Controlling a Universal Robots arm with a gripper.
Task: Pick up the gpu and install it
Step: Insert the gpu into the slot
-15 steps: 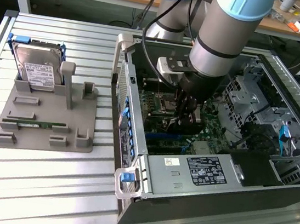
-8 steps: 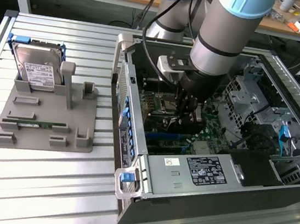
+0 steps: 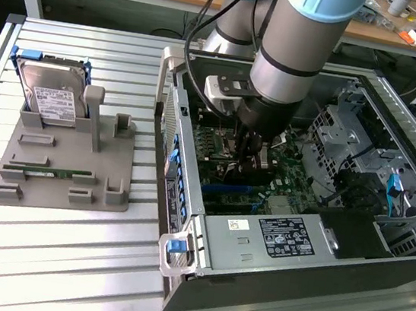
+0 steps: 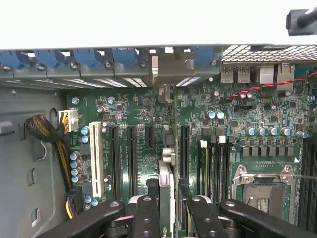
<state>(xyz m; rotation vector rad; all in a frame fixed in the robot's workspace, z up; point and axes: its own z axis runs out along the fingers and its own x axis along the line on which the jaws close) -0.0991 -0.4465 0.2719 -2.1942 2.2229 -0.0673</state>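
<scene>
The gpu (image 4: 166,171) is seen edge-on in the wrist view as a thin dark card with a silver metal end. It stands upright over the black expansion slots of the green motherboard (image 4: 143,104), its bracket end toward the case's rear slot openings. My gripper (image 4: 171,193) is shut on the gpu, one black finger (image 4: 146,213) on each face. In the exterior view the gripper (image 3: 250,157) reaches down inside the open computer case (image 3: 187,199), just over the board, with the dark gpu (image 3: 243,168) between its fingers.
On the exterior view's left, a grey holder (image 3: 67,175) carries a silver hard drive (image 3: 47,92) and a green memory stick (image 3: 45,172). Inside the case are a power supply (image 3: 281,238), a drive cage (image 3: 350,128), a CPU socket (image 4: 262,191), a white slot (image 4: 95,158) and a cable bundle (image 4: 49,139).
</scene>
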